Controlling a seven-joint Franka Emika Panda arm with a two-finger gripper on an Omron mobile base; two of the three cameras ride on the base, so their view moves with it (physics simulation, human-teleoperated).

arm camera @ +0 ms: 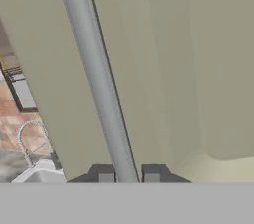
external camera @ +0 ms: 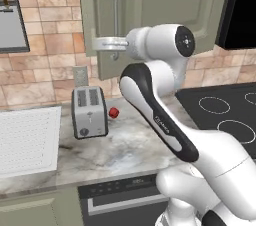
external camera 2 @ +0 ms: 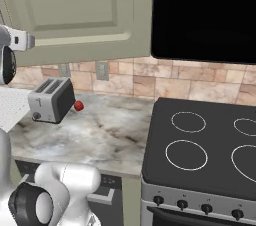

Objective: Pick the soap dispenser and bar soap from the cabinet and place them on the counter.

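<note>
Gripper [arm camera: 128, 174] pinched on round metal handle [arm camera: 97, 77] of panelled green cabinet [arm camera: 163, 59]. Boxy steel toaster [external camera: 89, 111] below cabinet on veined stone counter [external camera: 125, 145].

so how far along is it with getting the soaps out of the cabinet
Early. Nothing is on the counter yet besides the toaster and a red ball. In hand: the gripper is shut on the handle of the cabinet. Still left: swinging the door open, lifting out both soaps, setting them down.

Slightly open sage-green cabinet [external camera 2: 75, 15] above marbled counter [external camera 2: 100, 130], toaster [external camera 2: 51, 101], red ball [external camera 2: 78, 105], black stovetop [external camera 2: 210, 145]
</note>
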